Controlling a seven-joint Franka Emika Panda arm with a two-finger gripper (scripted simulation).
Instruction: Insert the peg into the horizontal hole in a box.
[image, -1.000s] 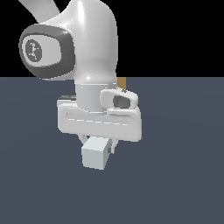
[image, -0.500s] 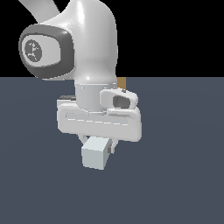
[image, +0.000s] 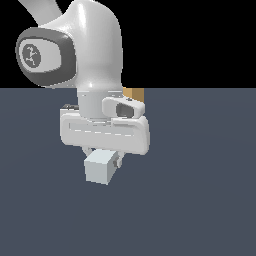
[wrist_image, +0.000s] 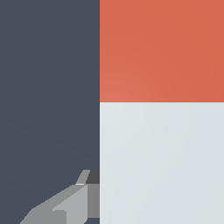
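My own white arm fills the upper left and middle of the exterior view, standing between the camera and most of the box. Below it spreads the flat slate-blue surface, with plain black above its far edge. My wide white hand block sits low in that view, and under it pokes the pale grey-white end of the peg, seen end-on so its length is lost. Only the exterior view shows the box: a small tan sliver peeking out just above my hand, toward the exterior view's right of my wrist. The rest of the box is hidden behind my arm, and I cannot see the hole at all.

The wrist view shows what the exterior view cannot: the peg up close, filling more than half the picture, one half red-orange and the other half pale grey-white, the two colours meeting along a straight line. Its edges run out of the picture, so neither end is visible there. Beside it is bare surface.

My fingers are mostly covered by the hand block in the exterior view. In the wrist view one grey finger shows, its tip right against the pale half of the peg. The other finger is behind the peg. I am closed around the peg, holding it on its pale half.
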